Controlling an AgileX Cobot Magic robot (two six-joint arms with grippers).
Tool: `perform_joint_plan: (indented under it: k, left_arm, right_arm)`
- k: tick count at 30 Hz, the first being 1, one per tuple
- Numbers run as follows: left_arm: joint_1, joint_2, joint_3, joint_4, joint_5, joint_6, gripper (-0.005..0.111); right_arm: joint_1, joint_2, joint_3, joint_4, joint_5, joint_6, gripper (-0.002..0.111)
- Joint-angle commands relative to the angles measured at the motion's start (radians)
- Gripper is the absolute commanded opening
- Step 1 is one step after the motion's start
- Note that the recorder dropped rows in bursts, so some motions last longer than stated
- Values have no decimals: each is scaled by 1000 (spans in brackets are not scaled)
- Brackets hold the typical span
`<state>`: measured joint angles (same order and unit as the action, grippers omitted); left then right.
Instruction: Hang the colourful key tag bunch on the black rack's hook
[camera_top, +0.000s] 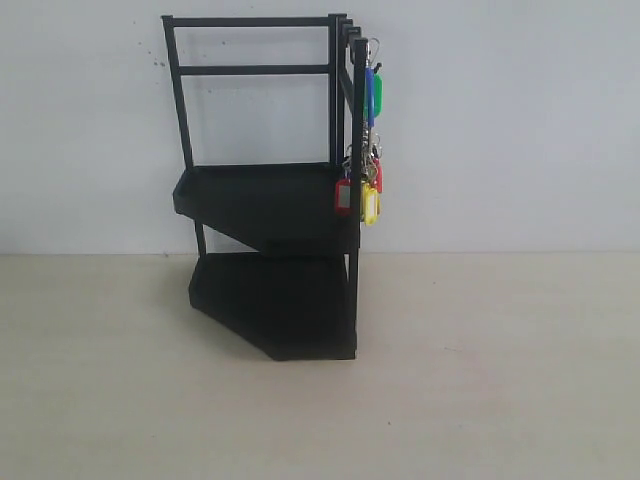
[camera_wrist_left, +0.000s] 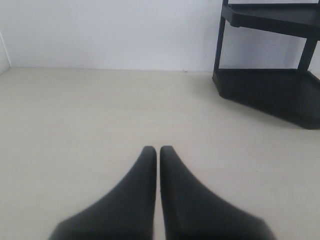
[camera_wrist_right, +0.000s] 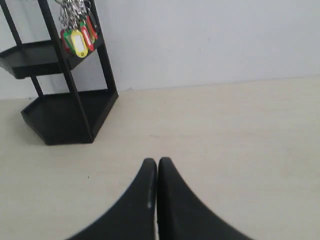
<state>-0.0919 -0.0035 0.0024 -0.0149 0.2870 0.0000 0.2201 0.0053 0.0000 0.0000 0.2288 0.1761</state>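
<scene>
Nearest, the left pincer (camera_wrist_left: 158, 150) and the right pincer (camera_wrist_right: 157, 161), both tapered and black, have their tips pressed together on nothing, over the pale beige table (camera_top: 500, 400), well short of the tall black metal two-tier rack (camera_top: 260, 200); farther, the colourful plastic key tag bunch (camera_top: 366, 190) hangs free from a small curved hook (camera_top: 372, 45) high on that rack's outer post; the hanging looks done, so any retreat should steer wide of that post, lest the bunch be knocked off

I'm counting one black rack (camera_top: 262, 200), one colourful key tag bunch (camera_top: 369, 203), one left end effector (camera_wrist_left: 158, 150), one right end effector (camera_wrist_right: 157, 161).
</scene>
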Motion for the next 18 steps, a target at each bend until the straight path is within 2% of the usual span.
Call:
perform_joint_plan:
  k: [1, 10, 18]
  left_arm:
    - [2, 4, -2, -3, -2, 0, 4]
    - [2, 4, -2, -3, -2, 0, 4]
    - [2, 4, -2, -3, -2, 0, 4]
  right_arm:
    - [-5, -5, 0, -9, 48, 1, 0]
    - [-5, -5, 0, -13, 139, -27, 0]
    - [-12, -5, 0, -16, 142, -65, 0]
